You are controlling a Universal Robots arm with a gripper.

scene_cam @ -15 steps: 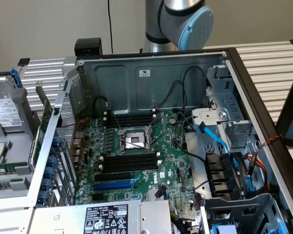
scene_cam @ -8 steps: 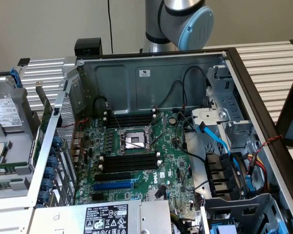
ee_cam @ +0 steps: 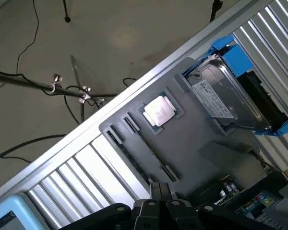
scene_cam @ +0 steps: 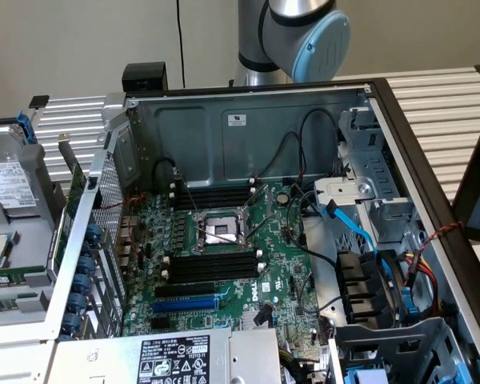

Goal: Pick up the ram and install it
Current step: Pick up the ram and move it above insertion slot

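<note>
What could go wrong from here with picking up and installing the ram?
1. The gripper hangs shut over the grey tray, close to a loose processor and a hard drive; a descent slightly off could knock either.
2. In the case, black cables run near the memory slots, so a snag seems possible.
3. The blue expansion slot lies parallel beside them; a wrong seating is conceivable.

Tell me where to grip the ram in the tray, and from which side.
Take the ram across its two flat faces near mid-length, coming straight down from above. It seems to stand on its long edge in the grey tray at the exterior view's left, so the thin upper edge is what it offers.
</note>
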